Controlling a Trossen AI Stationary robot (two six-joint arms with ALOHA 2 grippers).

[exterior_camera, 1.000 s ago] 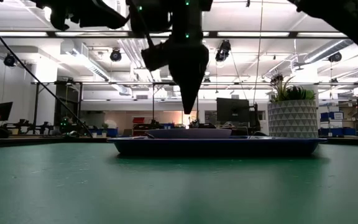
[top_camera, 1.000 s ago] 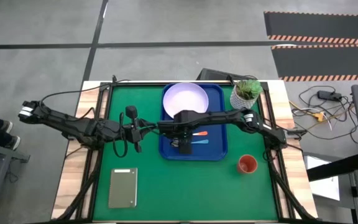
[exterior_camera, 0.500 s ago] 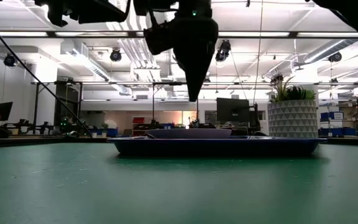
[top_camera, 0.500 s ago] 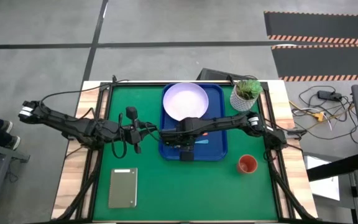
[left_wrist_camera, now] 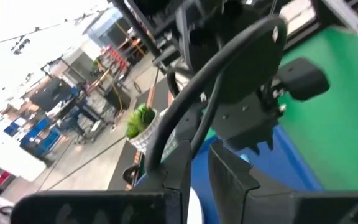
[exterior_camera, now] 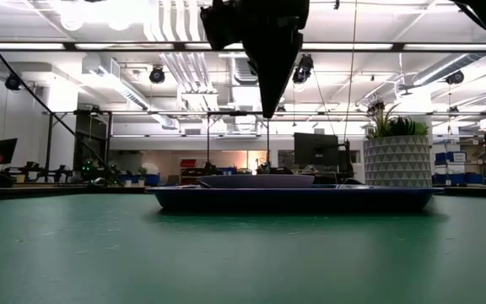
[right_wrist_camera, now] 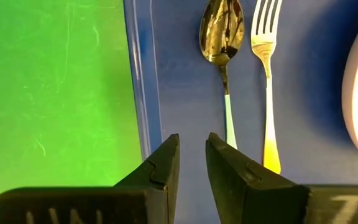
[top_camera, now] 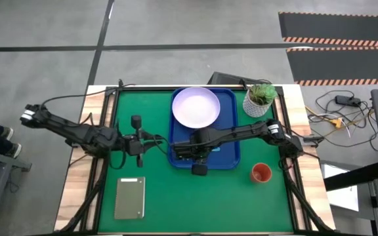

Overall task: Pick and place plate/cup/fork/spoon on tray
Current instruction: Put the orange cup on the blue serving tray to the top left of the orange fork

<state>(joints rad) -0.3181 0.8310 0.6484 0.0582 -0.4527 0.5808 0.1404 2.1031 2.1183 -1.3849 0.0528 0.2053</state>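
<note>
The dark blue tray [top_camera: 230,98] lies on the green table. The lavender plate [top_camera: 195,107] rests flat on its far half. The blue-handled spoon [right_wrist_camera: 222,37] and the orange-handled fork [right_wrist_camera: 266,37] lie side by side on the tray floor, bowl and tines toward the table's left. The red-orange cup [top_camera: 260,173] stands on the table, right of the tray. My right gripper [right_wrist_camera: 192,146] points down over the tray's near rim, high above it [exterior_camera: 268,110], narrowly open and holding nothing. My left gripper [left_wrist_camera: 197,155] hovers level left of the tray [top_camera: 151,139], narrowly open.
A white pot with a green plant [top_camera: 260,98] stands off the tray's far right corner. A grey slab [top_camera: 129,198] lies at the near left of the table. Bare green table stretches between the slab and the cup, in front of the tray.
My right gripper has risen and gone toward the table's near edge, from over the spoon to the tray's near rim, with nothing in it. The spoon stays on the tray beside the fork. My left gripper has lifted a little and shifted toward the table's near edge.
</note>
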